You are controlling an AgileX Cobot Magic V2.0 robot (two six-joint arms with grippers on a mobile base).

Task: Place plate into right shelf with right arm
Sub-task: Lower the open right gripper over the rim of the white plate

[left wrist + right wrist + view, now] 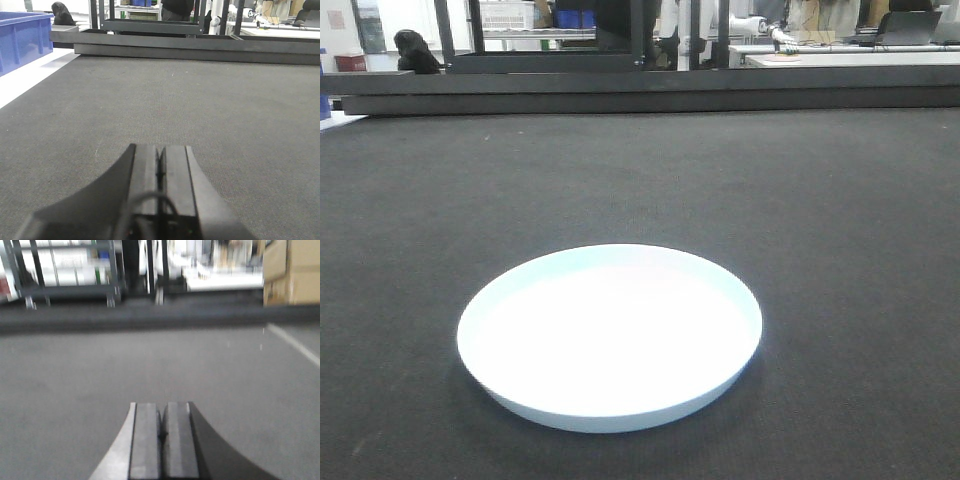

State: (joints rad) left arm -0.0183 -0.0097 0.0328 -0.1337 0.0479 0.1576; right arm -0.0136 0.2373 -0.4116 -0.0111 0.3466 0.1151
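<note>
Plate (pixel 609 335) on mat (pixel 640 180) (blue bin (pixel 22 40), contents indiscernible).

Worktop (pixel 840 230) was covered in dark grey, finely woven matting. It was flat and ran back to a low dark raised edge (pixel 640 100) at the far side.

One plate (pixel 610 335) lay directly on it, near the front and roughly centred in the front-facing view. It was round, shallow and white with a faintly blue low rim, right way up and sitting flat.

In the left wrist view a white strip (pixel 25 82) bordered the matting on the left, and a blue bin (pixel 22 40) stood there.

The right wrist view was blurred; a pale line (pixel 295 345) crossed the grey surface at right.
</note>
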